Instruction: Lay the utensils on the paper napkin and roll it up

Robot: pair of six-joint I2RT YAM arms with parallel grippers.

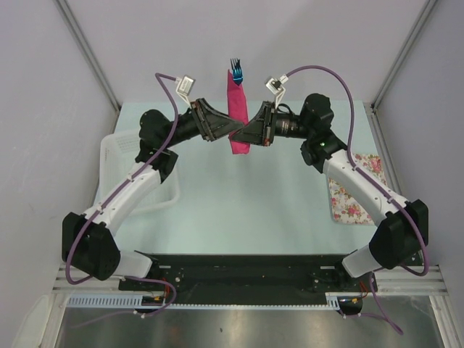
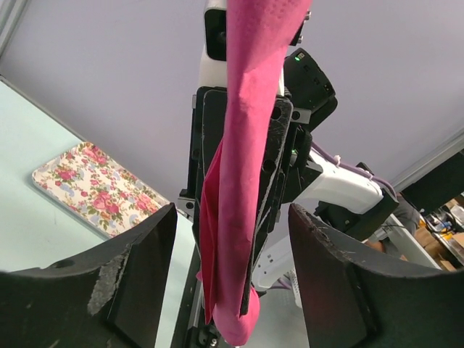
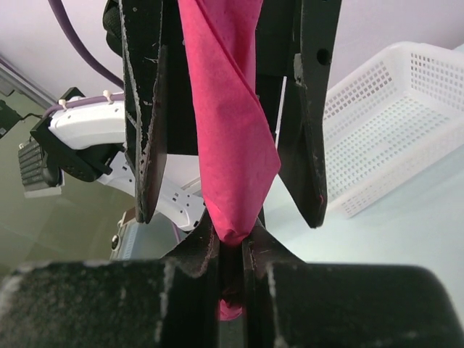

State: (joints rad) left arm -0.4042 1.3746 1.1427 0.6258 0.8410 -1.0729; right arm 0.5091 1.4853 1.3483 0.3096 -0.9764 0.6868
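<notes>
The rolled paper napkin (image 1: 237, 109) is held upright in the air above the far middle of the surface (image 1: 246, 210), with the utensils (image 1: 235, 70) protruding from its top. The right end effector (image 3: 230, 254) is clamped on it, while the left end effector (image 2: 232, 217) is spread apart around it.

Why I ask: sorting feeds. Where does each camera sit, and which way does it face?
Top: above and behind the robot, looking down at the table; both arms show, meeting at the napkin with utensils sticking out.
Left wrist: on its arm, faces napkin and tray past the open left pincer.
Right wrist: on its arm, faces basket; right pincer shut on napkin.
Shared: all three show the napkin.
</notes>
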